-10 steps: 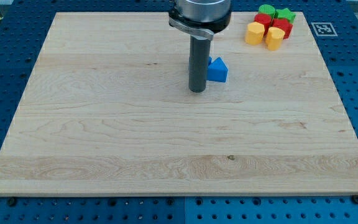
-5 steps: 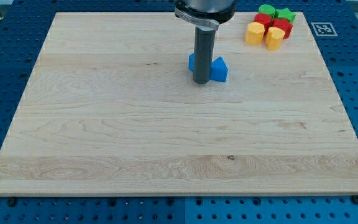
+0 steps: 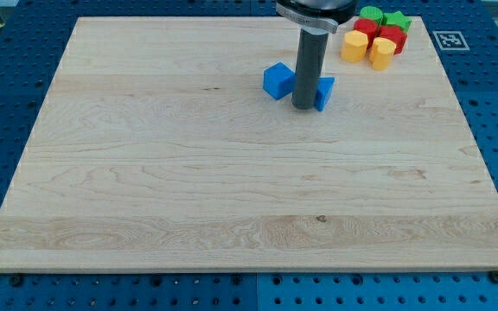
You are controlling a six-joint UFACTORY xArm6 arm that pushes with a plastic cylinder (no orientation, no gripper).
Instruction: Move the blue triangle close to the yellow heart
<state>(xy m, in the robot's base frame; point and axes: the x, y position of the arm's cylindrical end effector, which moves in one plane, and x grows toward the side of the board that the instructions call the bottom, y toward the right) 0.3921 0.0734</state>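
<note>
My tip point(image 3: 304, 107) rests on the wooden desk point(image 3: 232, 199) in the upper middle of the view, at the end of a straight dark rod; the arm carries no jaws, so nothing here opens or closes. The blue triangle point(image 3: 326, 92) sits just to the view's right of the rod, touching it or nearly so, with its left part hidden behind the rod. On the rod's other side, just to the view's left, stands a blue cube point(image 3: 277, 80), so my tip is between the two blue blocks. Toward the view's top right corner of the desk lies a tight cluster: a yellow hexagonal block at its left, a yellow heart beside it, a red block point(image 3: 367, 28) and another red block point(image 3: 392, 38) behind them, then a green cylinder point(image 3: 371, 14) and a green star point(image 3: 397, 19) nearest the top edge. The blue triangle is near the yellow heart but apart from it, lying below and well to the left of it.
</note>
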